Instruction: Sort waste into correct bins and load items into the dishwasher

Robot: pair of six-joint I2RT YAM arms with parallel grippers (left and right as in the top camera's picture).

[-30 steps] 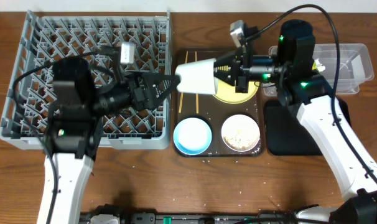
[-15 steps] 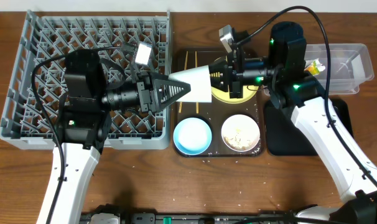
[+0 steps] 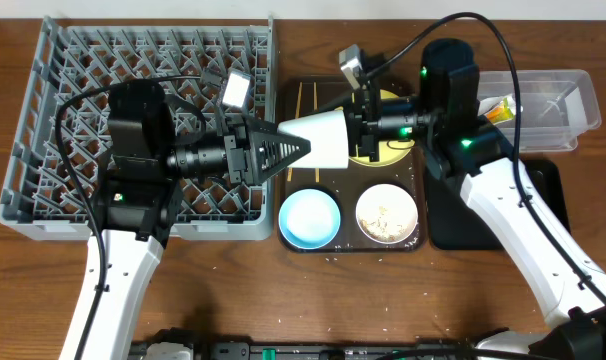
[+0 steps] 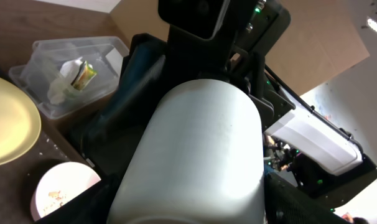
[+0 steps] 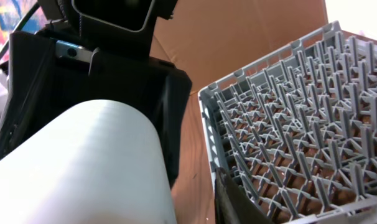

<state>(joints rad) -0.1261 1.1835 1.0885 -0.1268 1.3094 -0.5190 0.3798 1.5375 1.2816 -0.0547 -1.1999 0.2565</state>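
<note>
The small white cup (image 3: pixel 321 140) hangs on its side in the air above the brown tray, between both grippers. My left gripper (image 3: pixel 286 150) is shut on its base; its fingers lie flush against both sides in the left wrist view, where the cup (image 4: pixel 201 149) fills the middle. My right gripper (image 3: pixel 356 135) is at the cup's mouth and open: the right wrist view shows a gap between the cup (image 5: pixel 83 168) and the finger. The grey dish rack (image 3: pixel 43 120) lies at the left. The yellow plate (image 3: pixel 393 152) and chopsticks (image 3: pixel 301 98) sit under the cup.
The brown tray (image 3: pixel 285 238) also holds a light blue bowl (image 3: pixel 310 217) and a white bowl with rice scraps (image 3: pixel 387 215). The clear tub (image 3: pixel 573 85) at the back right holds the snack wrapper (image 3: pixel 493 108) and a napkin. The black tray (image 3: pixel 448 225) lies under my right arm.
My right gripper carried the cup left toward the rack. My left gripper came in from the left and closed over the cup's base. The right fingers have loosened.
</note>
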